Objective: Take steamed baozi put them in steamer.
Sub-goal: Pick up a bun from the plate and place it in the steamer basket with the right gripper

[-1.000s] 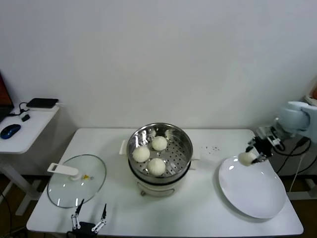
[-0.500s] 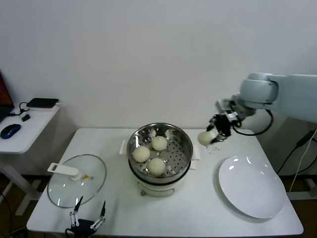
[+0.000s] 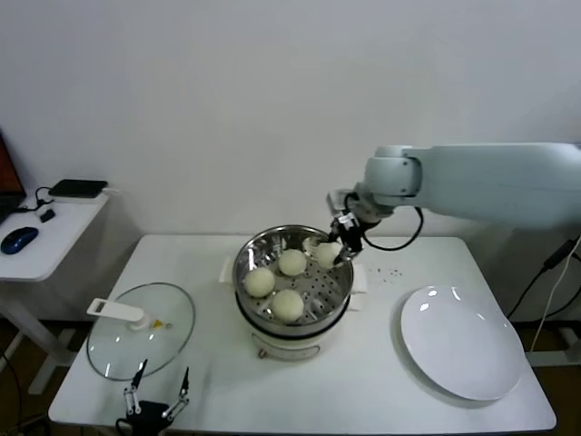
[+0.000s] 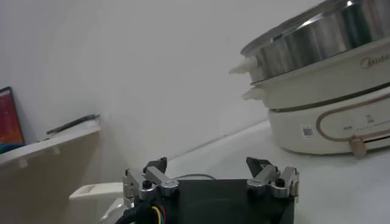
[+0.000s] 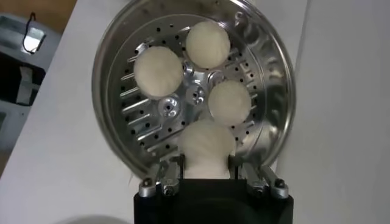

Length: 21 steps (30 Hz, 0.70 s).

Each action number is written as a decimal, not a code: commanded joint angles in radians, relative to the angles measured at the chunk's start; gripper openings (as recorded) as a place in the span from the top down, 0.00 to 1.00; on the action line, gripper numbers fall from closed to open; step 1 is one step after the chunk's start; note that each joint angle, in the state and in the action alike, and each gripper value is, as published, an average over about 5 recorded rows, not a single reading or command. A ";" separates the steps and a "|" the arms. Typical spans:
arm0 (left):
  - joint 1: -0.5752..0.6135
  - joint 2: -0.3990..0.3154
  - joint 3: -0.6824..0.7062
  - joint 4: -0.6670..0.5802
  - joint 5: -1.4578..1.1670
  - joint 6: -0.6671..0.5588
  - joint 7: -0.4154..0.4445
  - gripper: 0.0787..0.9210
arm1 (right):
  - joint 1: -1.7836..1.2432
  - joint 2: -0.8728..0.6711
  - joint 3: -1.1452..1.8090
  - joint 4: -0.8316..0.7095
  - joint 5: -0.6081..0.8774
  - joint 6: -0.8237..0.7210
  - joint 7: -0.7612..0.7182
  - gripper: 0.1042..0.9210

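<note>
Baozi (image 5: 206,148) pinched in right pincer (image 3: 338,247) over steamer (image 3: 340,283), white table (image 3: 381,381); left pincer (image 4: 211,176) apparently spread.

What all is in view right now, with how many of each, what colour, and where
Buns: four, cream-white; three lie in the steamer basket, one is held over its right rim.
Steamer: one, shiny steel basket on a white base, middle of the table.
Glass lid: one, clear with a white handle, flat on the table left of the steamer.
Plate: one, white, on the table's right side.
Table: one, white.
Side desk: one, white, far left, with a blue mouse and a black box.
Left gripper: black, fingers apart, low at the table's front left edge.
Right gripper: shut on the fourth bun.
</note>
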 commanded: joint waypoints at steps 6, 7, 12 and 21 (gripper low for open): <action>-0.004 0.000 -0.002 0.024 -0.004 -0.002 0.002 0.12 | -0.184 0.067 0.055 -0.067 -0.085 -0.035 0.026 0.51; -0.005 0.000 -0.002 0.025 -0.004 -0.002 0.002 0.12 | -0.185 0.066 0.054 -0.066 -0.087 -0.035 0.026 0.51; -0.007 0.000 -0.001 0.027 -0.001 -0.002 0.002 0.12 | -0.189 0.066 0.054 -0.071 -0.099 -0.035 0.028 0.51; -0.002 0.004 -0.002 0.020 -0.002 -0.004 0.002 0.12 | -0.167 0.058 0.056 -0.055 -0.078 -0.031 0.025 0.45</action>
